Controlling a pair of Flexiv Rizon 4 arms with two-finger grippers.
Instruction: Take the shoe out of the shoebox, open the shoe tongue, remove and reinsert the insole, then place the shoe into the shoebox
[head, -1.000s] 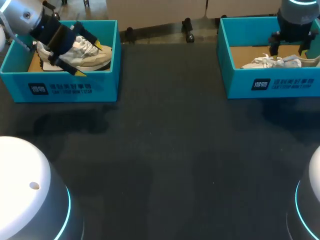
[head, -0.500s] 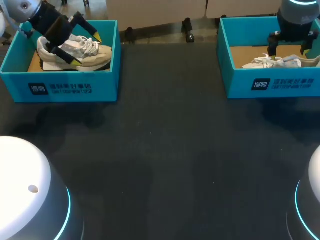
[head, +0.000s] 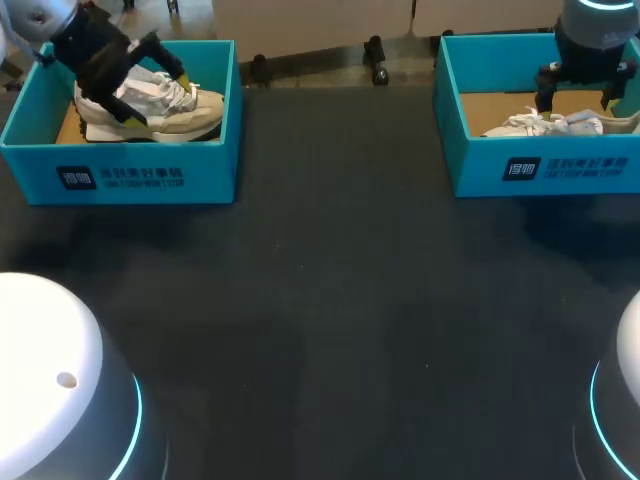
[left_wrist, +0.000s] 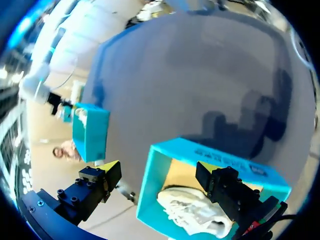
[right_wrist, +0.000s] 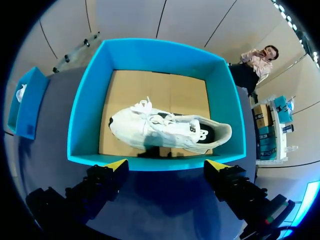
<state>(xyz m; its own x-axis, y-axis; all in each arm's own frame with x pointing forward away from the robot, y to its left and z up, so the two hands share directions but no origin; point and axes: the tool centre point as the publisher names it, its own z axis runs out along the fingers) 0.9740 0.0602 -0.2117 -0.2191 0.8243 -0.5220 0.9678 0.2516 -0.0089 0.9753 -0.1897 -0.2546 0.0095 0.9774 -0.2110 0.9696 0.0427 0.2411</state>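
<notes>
Now | left end effector (left_wrist: 156, 166) spread over shoe (left_wrist: 192, 215); right end effector (right_wrist: 167, 164) spread above right shoebox (right_wrist: 150, 50)

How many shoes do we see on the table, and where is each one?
2: a beige shoe in the left shoebox, a white shoe in the right shoebox. The left box's floor is partly hidden.

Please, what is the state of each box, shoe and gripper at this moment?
Left shoebox: open top, shoe inside.
Left shoe: in the left shoebox, on its sole.
Right shoebox: open top, shoe inside.
Right shoe: in the right shoebox, laced.
Left gripper: open, over the left shoe.
Right gripper: open, above the right shoebox.
</notes>
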